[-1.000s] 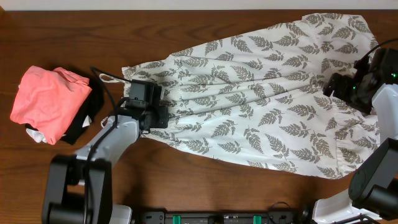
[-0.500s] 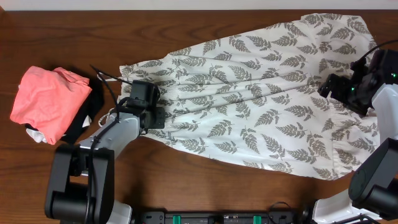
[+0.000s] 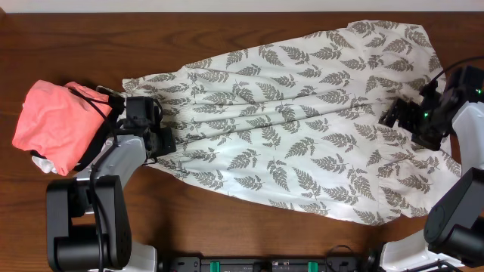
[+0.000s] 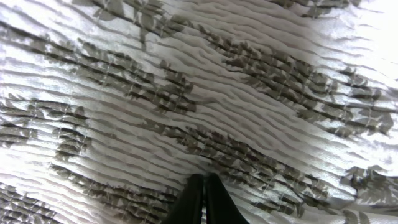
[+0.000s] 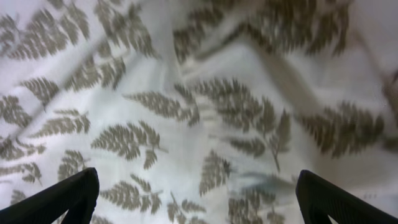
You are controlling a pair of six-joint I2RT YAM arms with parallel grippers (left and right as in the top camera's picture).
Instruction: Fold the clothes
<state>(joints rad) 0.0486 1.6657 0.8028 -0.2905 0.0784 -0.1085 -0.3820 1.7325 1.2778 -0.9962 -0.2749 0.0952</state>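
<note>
Stretching across the desk (image 3: 76, 38) from left of centre to the far right corner, the clothes (image 3: 287, 136) lie spread flat with the fern print up. The left tool (image 3: 160, 140) sits at the ruched end, its fingers (image 4: 194, 200) pressed together, pinching the gathered fabric. The right tool (image 3: 412, 117) hangs spread wide over the skirt near the right edge. A salmon-pink garment (image 3: 57, 125) rests on a black cloth (image 3: 89, 157) by the left edge, just beside the left arm.

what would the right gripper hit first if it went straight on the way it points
Probably the thin white fern-printed fabric garment, filling the view ahead of the right gripper; depth unclear.
</note>
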